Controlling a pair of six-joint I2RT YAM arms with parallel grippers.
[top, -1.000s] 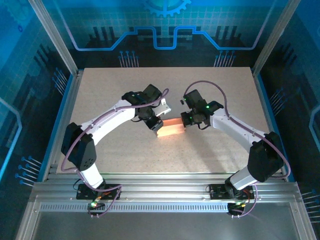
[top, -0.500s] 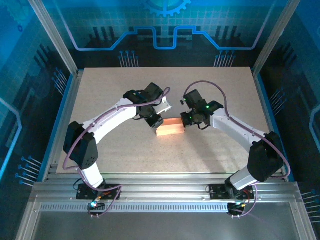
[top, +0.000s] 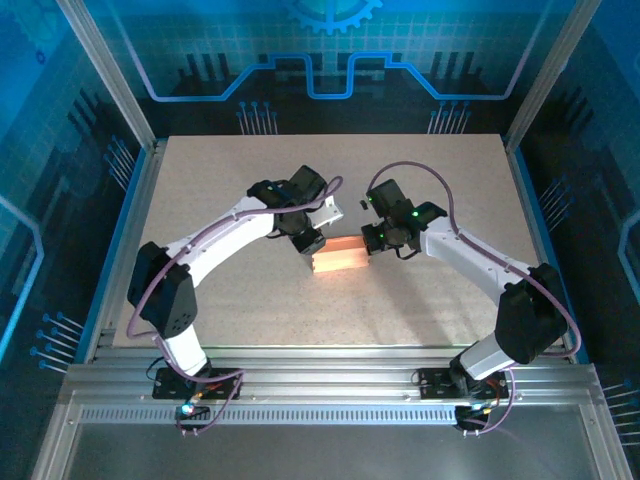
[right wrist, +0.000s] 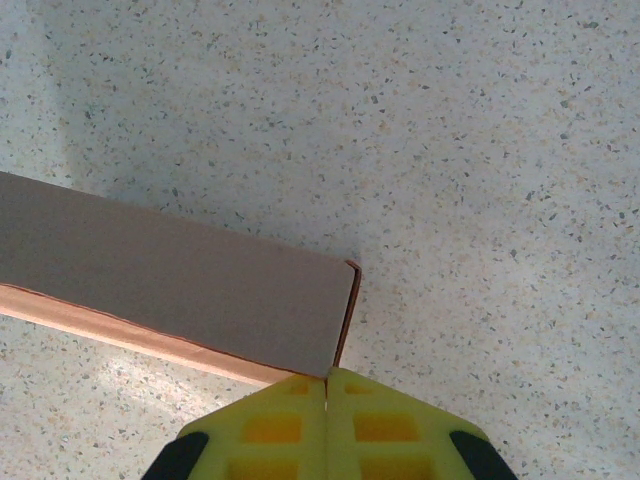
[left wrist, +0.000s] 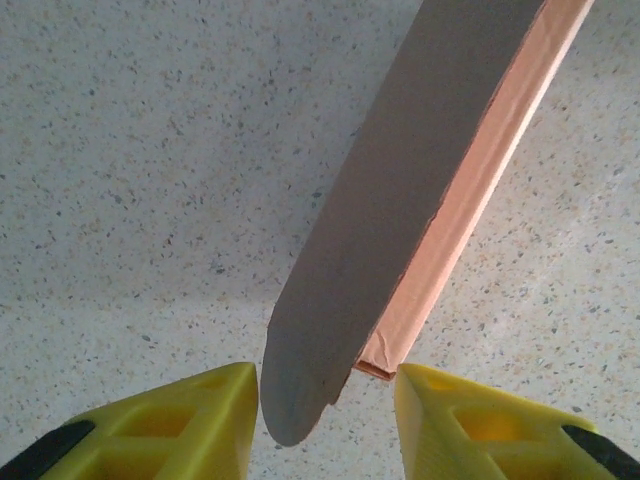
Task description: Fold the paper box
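The paper box (top: 340,257) is a long salmon-orange piece on the table's middle, between the two arms. My left gripper (top: 312,240) is at its left end. In the left wrist view this gripper (left wrist: 327,395) is open, and the rounded end of a raised grey flap (left wrist: 300,390) hangs between its yellow fingers with narrow gaps on both sides. My right gripper (top: 372,238) is at the box's right end. In the right wrist view its fingers (right wrist: 327,385) are pressed together where the thin edge of the box's end wall (right wrist: 343,320) runs into their seam.
The speckled tabletop (top: 420,180) has bare room on all sides of the box. Metal frame posts and blue walls bound it, and the arm bases sit on the rail at the near edge (top: 330,385).
My left gripper has moved only a little and is still at the box's left end. The box and my right gripper have stayed where they were.
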